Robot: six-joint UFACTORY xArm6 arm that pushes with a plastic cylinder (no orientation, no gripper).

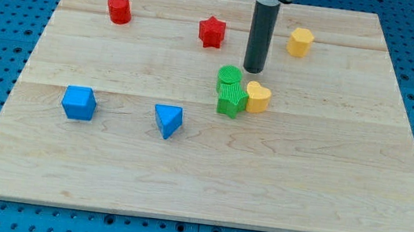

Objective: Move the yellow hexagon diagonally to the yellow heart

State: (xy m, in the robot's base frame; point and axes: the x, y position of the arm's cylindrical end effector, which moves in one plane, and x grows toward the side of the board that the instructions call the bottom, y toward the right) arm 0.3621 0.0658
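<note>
The yellow hexagon (301, 42) sits near the view's top right on the wooden board (327, 170). The yellow heart (257, 97) lies near the board's middle, touching a green block (231, 101) on its left. A green cylinder (229, 76) stands just above that green block. My tip (254, 69) is at the lower end of the dark rod, left of and below the yellow hexagon, just above the yellow heart and right of the green cylinder. It touches no block.
A red cylinder (119, 9) is at the top left and a red star (212, 32) at the top middle. A blue cube (79, 103) and a blue triangular block (168, 120) lie at the lower left.
</note>
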